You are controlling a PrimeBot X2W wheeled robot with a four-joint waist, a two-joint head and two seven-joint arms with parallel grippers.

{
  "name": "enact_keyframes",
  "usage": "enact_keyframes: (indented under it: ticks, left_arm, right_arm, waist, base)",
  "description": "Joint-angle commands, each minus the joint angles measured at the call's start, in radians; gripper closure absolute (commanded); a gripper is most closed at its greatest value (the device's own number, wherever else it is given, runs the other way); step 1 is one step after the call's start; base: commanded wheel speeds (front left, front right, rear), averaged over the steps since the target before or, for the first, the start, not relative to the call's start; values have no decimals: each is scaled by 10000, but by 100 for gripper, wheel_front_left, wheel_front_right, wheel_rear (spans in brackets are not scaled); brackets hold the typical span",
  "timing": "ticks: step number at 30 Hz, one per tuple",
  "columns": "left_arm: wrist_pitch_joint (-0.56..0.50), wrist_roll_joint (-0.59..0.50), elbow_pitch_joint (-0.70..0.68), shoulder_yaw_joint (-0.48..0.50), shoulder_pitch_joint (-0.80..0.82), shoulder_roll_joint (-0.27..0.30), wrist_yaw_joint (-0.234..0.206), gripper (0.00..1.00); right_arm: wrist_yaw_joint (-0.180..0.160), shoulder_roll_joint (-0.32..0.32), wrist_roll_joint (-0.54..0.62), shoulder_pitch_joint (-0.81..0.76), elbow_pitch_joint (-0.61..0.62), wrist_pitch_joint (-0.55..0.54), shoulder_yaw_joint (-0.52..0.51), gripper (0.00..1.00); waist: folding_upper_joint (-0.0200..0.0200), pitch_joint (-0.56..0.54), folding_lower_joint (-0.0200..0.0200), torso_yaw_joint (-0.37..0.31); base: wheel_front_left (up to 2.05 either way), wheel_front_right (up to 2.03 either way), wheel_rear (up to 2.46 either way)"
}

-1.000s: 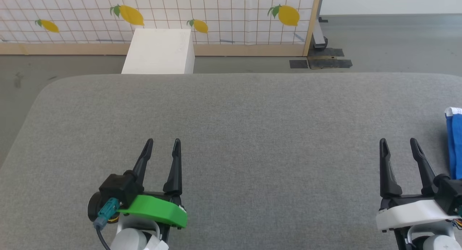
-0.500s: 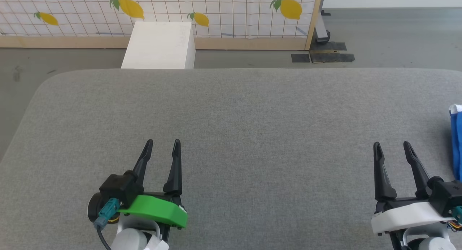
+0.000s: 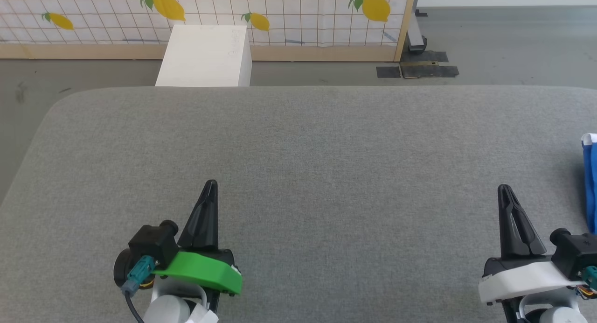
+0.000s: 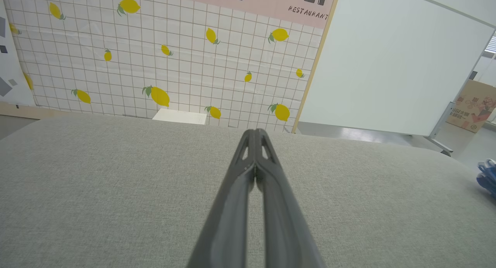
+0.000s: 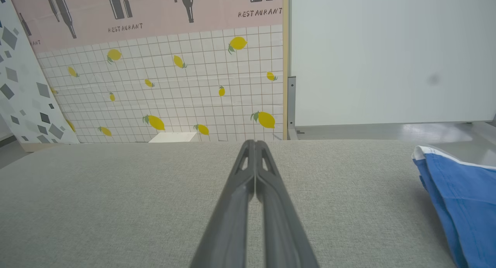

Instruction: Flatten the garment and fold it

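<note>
Head view puts your left hand (image 3: 211, 184) and right hand (image 3: 504, 188) over the grey desk (image 3: 326, 141), each pinched fully closed and holding nothing. The blue garment (image 3: 591, 183) lies at the desk's far right, just beside the right hand. Open the right hand wide, reach right, and pinch the white-trimmed edge low, so you can drag the cloth toward the centre.
</note>
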State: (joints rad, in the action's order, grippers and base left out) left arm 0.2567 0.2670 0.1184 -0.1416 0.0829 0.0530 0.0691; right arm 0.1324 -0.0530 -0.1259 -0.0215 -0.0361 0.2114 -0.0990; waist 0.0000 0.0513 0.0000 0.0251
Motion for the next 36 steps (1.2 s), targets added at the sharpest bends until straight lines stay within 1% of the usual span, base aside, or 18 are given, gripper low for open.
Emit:
enact_keyframes:
  ticks: [1,36]
  left_arm:
    - [-51,-53,-22,28,-16,-1,-14,100]
    - [-760,-790,-349,419,-245,-8,-205,100]
  right_arm:
    - [0,1,25,4,7,-42,20,100]
    - [-5,8,373,64,107,-626,293,100]
  waist:
    - [0,-8,0,-3]
    - [0,-150,0,-73]
  base:
    - [0,0,0]
    - [0,0,0]
